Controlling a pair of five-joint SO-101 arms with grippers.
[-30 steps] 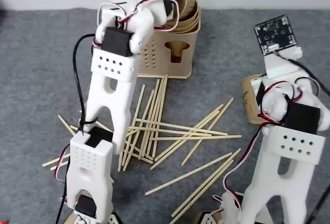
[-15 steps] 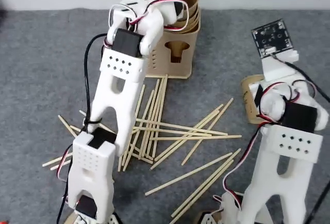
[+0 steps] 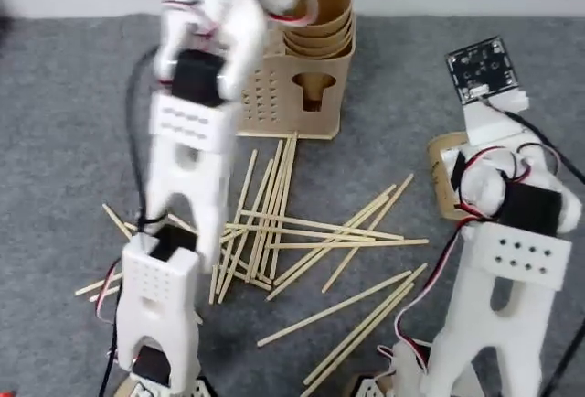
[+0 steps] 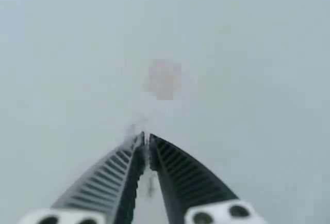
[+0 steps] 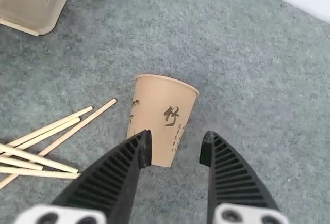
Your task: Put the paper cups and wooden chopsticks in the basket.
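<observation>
**One cup and every chopstick lay outside the basket**

On the left, the left arm (image 3: 192, 123) stood raised high beside the basket. Its wrist camera looked at nothing but a pale wall (image 4: 232, 53). The left tool (image 4: 146, 140) was closed, its jaws all but touching and nothing visible between them. That pose fitted an arm carrying no load and clear of the work below.

Next along, the basket (image 3: 302, 95) stood upright at the back of the grey desk (image 3: 73, 95). The stacked cups (image 3: 320, 13) were nested in it with their mouths up, so that share of the task looked finished.

In the middle of the desk, in front of the basket, the chopsticks (image 3: 302, 232) lay in a loose crossed scatter, a few touching the basket's foot. None was in either tool. Lying flat and overlapping, they would probably need a low pinch on one or a few at a time.

On the right, the loose cup (image 5: 162, 118) lay on its side on the desk, well apart from the basket, with its mouth turned away from the right arm (image 3: 512, 260). The right tool (image 5: 175, 149) was open, its jaws well above the desk and not yet around the cup's narrow base. This looked like a line-up for a grip across the base, where the cup is stiffest and least likely to crush.
</observation>
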